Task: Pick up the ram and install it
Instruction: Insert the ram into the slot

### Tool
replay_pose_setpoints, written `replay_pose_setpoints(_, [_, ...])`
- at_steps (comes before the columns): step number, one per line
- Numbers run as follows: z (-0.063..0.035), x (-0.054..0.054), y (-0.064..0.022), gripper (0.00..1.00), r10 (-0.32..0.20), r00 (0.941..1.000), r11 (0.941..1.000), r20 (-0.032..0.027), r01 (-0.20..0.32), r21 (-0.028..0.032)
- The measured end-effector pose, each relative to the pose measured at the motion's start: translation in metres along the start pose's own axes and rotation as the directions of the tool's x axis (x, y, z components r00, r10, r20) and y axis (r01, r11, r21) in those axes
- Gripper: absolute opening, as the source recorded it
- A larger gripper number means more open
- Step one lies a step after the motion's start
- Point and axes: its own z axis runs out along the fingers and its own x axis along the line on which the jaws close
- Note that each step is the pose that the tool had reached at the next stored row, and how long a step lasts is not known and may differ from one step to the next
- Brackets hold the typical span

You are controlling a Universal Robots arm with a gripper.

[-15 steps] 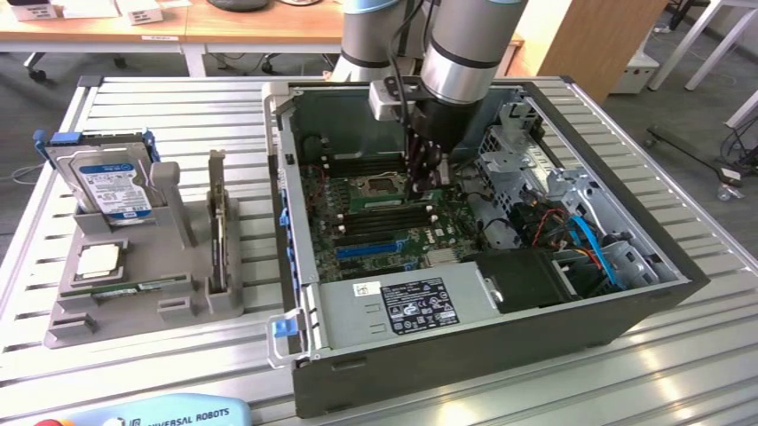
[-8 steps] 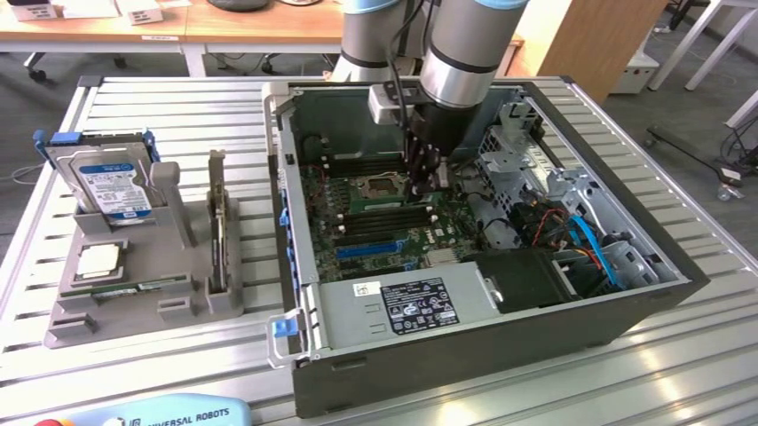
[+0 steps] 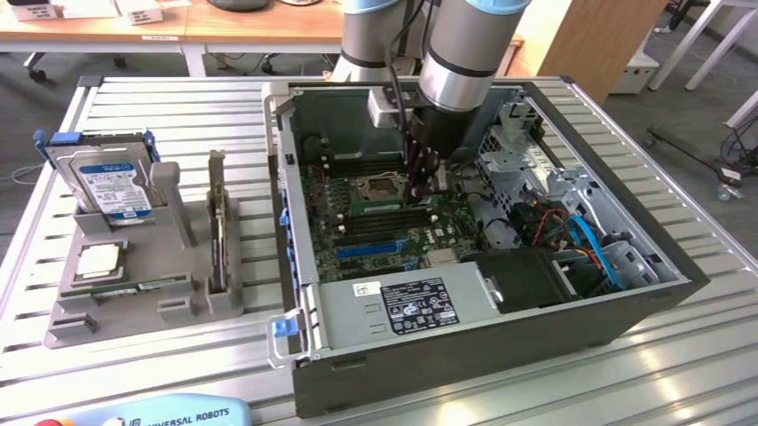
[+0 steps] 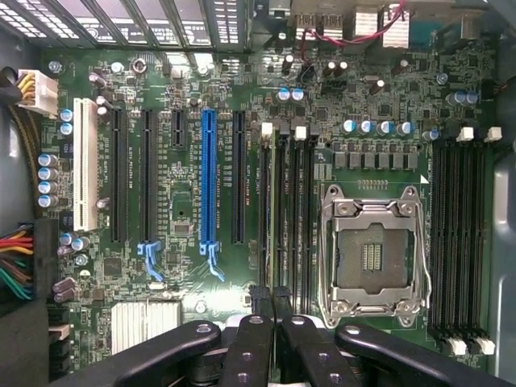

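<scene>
We see the gripper [image 3: 424,182] lowered into the open computer case [image 3: 474,355], which lies on the slatted metal surface [image 3: 687,355]. It hangs over the motherboard [image 3: 355,226], just beside the CPU socket [image 3: 382,188].

From the wrist view, the gripper [image 4: 272,297] has its black fingers [image 4: 260,300] drawn together, with almost no gap between them. The ram [image 4: 270,210] appears edge-on as a thin pale strip. It lines up with one of the memory slots between the long black expansion slot [image 4: 239,177] and the CPU socket [image 4: 372,254], and its near end meets the fingertips. We cannot tell whether the fingers pinch the stick or only rest on its top edge, nor whether it is fully seated. The neighbouring memory slots [image 4: 302,210] look bare.

Well apart, on the exterior view's left, a gray holder [image 3: 142,311] carries a hard drive [image 3: 113,182], an upright expansion card [image 3: 217,213] and a second green stick [image 3: 137,286] lying flat.
</scene>
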Motion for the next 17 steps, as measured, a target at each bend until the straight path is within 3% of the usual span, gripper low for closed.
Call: replay_pose_setpoints(17, [0.0047,0.0001,-0.0002,0.11,0.006,1.0,1.0,-0.0001,-0.006,0.0001])
